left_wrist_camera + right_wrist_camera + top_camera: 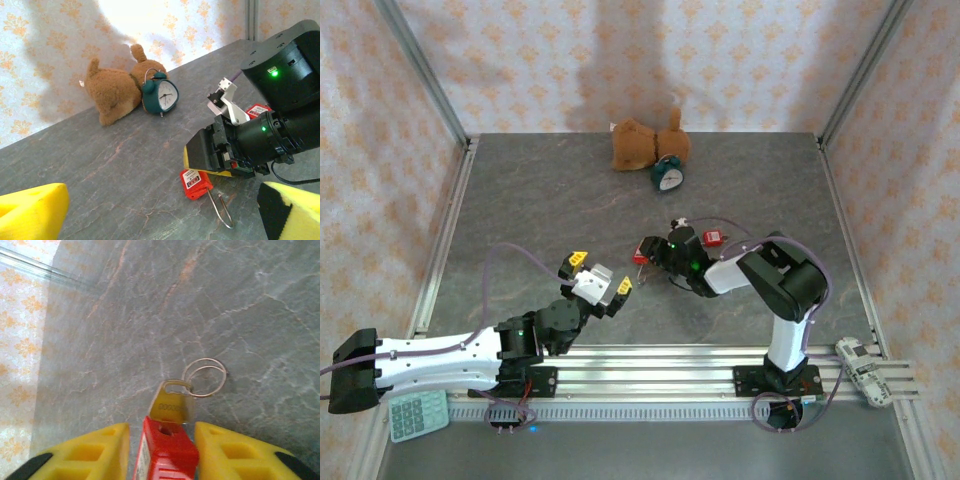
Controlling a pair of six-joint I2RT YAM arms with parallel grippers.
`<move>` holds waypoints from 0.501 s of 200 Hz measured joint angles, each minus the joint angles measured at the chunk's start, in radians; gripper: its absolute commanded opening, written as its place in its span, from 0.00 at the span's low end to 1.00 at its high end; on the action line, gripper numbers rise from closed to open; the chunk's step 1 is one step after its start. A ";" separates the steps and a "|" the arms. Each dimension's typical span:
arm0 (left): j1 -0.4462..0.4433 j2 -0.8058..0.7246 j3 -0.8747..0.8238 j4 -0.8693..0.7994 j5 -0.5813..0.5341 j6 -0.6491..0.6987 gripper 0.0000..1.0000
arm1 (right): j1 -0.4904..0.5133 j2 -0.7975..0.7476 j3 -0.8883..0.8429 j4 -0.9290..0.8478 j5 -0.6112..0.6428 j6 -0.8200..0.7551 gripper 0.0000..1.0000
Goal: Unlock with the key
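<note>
The left hand (601, 273) is over the middle of the worktop (520, 200), fingers spread wide and holding nothing. Just to its right, the right hand (161, 432) straddles a red padlock (167, 452) with a brass key (171, 407) in it. I cannot tell whether this hand is pinching the padlock. The key's wire ring (205, 375) lies flat on the worktop.

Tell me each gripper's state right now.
Left gripper: open, empty.
Right gripper: around the red plastic padlock with its brass key; grip cannot be told.
</note>
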 measured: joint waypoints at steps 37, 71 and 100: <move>0.000 0.000 0.000 -0.005 0.003 0.000 0.98 | -0.003 -0.043 0.011 -0.085 0.028 -0.027 0.55; 0.000 0.000 0.000 -0.006 0.003 0.000 0.99 | -0.019 -0.108 0.040 -0.282 0.093 -0.093 0.58; 0.000 0.000 0.000 -0.010 -0.009 0.000 1.00 | -0.023 -0.204 0.060 -0.438 0.130 -0.154 0.62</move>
